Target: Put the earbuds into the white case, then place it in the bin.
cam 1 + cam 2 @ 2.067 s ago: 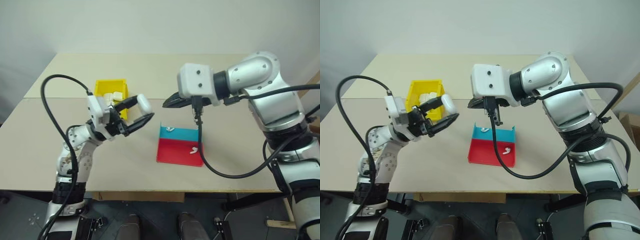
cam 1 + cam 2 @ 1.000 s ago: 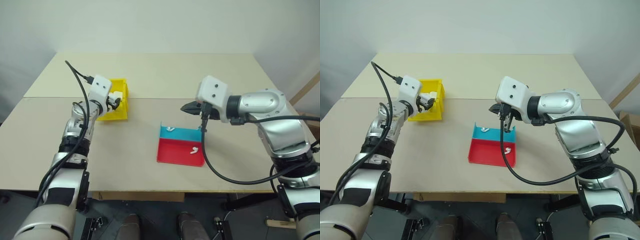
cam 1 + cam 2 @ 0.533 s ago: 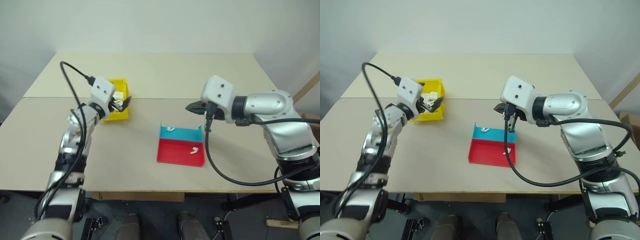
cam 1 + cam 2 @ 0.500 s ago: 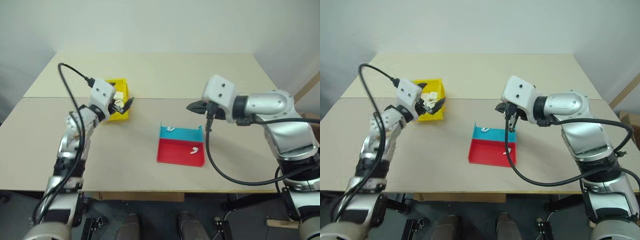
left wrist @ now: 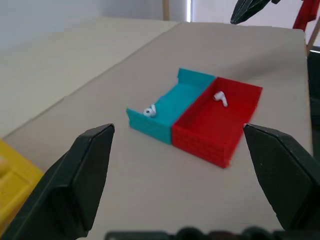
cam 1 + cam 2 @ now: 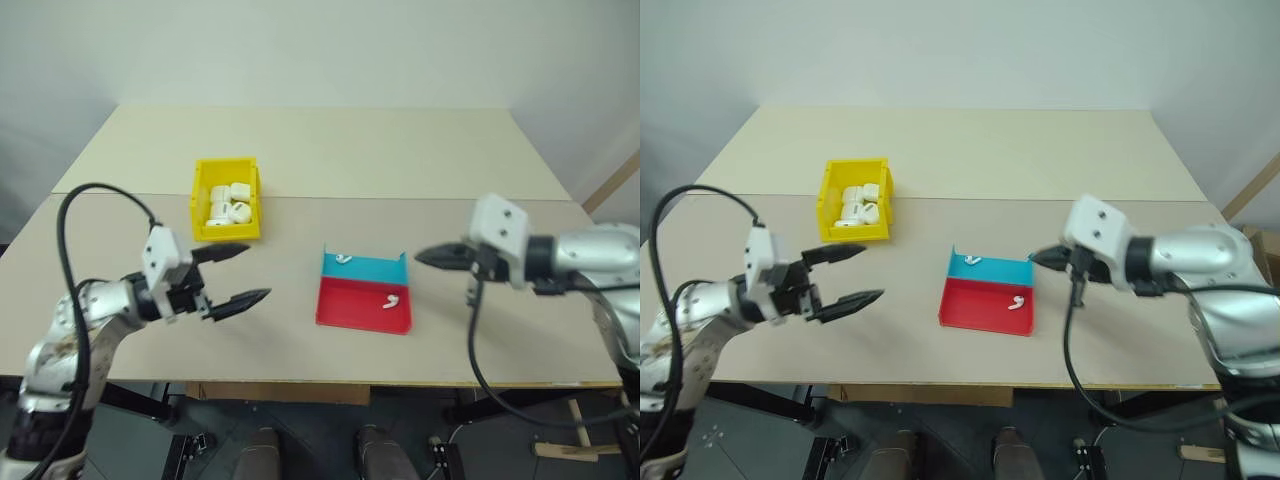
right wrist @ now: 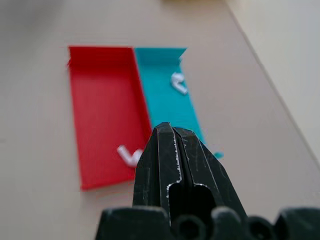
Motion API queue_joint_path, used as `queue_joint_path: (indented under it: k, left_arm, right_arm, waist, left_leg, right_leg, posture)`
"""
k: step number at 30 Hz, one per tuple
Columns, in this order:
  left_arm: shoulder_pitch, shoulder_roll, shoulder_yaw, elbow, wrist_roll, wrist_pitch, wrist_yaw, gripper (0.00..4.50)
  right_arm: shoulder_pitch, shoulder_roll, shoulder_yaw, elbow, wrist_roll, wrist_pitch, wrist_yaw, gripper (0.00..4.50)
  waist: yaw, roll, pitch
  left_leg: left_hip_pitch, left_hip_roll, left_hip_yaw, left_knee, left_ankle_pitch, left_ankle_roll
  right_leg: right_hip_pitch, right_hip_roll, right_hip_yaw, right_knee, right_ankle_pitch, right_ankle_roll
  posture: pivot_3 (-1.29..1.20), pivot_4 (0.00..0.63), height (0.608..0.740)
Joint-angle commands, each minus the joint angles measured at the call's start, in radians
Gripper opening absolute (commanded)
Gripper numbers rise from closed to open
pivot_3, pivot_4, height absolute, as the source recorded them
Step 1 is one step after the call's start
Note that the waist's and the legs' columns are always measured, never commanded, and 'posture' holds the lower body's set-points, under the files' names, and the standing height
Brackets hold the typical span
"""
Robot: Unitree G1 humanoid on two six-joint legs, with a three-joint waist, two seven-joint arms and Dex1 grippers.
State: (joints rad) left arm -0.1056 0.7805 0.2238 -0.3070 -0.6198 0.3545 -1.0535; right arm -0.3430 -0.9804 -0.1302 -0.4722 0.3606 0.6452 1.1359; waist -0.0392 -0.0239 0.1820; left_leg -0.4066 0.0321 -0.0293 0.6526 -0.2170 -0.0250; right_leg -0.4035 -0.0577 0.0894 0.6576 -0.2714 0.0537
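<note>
The yellow bin (image 6: 200,190) stands at the back left with several white cases (image 6: 228,203) inside. Which of them is the task's white case I cannot tell. Two earbuds lie in the flat tray: one (image 6: 342,258) on its teal half, one (image 6: 390,303) on its red half; the left wrist view shows them too (image 5: 150,110) (image 5: 220,98). My left gripper (image 6: 255,271) hovers open and empty in front of the bin, pointing towards the tray. My right gripper (image 6: 422,257) is shut with nothing in it, just right of the tray.
The red-and-teal tray (image 6: 350,305) sits mid-table with low walls on its left and right sides. A seam (image 6: 330,197) crosses the tabletop behind it. The table's front edge (image 6: 300,380) is close below both grippers.
My left gripper has pulled back from the bin towards the table's front, open and empty. The right arm has swung right and down, away from above the tray.
</note>
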Motion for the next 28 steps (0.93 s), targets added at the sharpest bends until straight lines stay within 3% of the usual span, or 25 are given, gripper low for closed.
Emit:
queue_joint_path:
  k: [1, 5, 10, 18, 28]
  left_arm:
    - [0.071, 0.034, 0.077, -0.045, -0.049, -0.005, -0.063, 4.47]
    - [0.151, 0.042, 0.117, -0.038, -0.034, -0.041, -0.098, 4.47]
    - [0.162, 0.043, 0.128, -0.059, -0.048, -0.031, -0.096, 4.47]
    - [0.172, 0.068, 0.138, -0.073, -0.050, -0.015, -0.099, 4.47]
    - [0.204, 0.063, 0.163, -0.107, -0.066, -0.013, -0.090, 4.47]
  right_arm:
    - [0.071, -0.043, -0.131, -0.081, 0.083, -0.031, 0.056, 0.00]
    - [0.212, -0.065, -0.233, -0.102, 0.114, -0.071, 0.112, 0.00]
    - [0.324, -0.072, -0.269, -0.111, 0.099, -0.127, 0.122, 0.00]
    - [0.365, -0.056, -0.266, -0.141, 0.120, -0.142, 0.080, 0.00]
    - [0.291, -0.070, -0.193, -0.085, 0.107, -0.179, 0.085, 0.00]
  waist:
    - [-0.004, 0.000, 0.000]
    - [-0.003, -0.001, 0.000]
    - [0.001, -0.001, -0.001]
    - [-0.002, -0.002, -0.001]
    - [-0.002, -0.002, -0.001]
  left_leg:
    - [0.001, 0.000, 0.000, 0.000, 0.000, 0.000]
    - [0.003, 0.002, 0.002, 0.000, 0.000, 0.000]
    - [0.002, 0.001, 0.002, 0.000, 0.000, 0.000]
    - [0.002, 0.002, 0.002, 0.000, 0.000, 0.000]
    - [0.002, 0.002, 0.002, 0.000, 0.000, 0.000]
  right_leg:
    - [0.000, 0.000, 0.000, 0.000, 0.000, 0.000]
    - [0.002, 0.001, 0.001, 0.000, 0.000, 0.000]
    - [0.002, 0.001, 0.001, -0.001, -0.001, 0.000]
    - [0.002, 0.002, 0.002, -0.001, -0.001, 0.000]
    - [0.002, 0.001, 0.002, -0.001, -0.001, 0.000]
  posture:
    - [0.00, 0.150, 0.740]
    - [0.00, 0.150, 0.740]
    - [0.00, 0.150, 0.740]
    - [0.00, 0.150, 0.740]
    - [0.00, 0.150, 0.740]
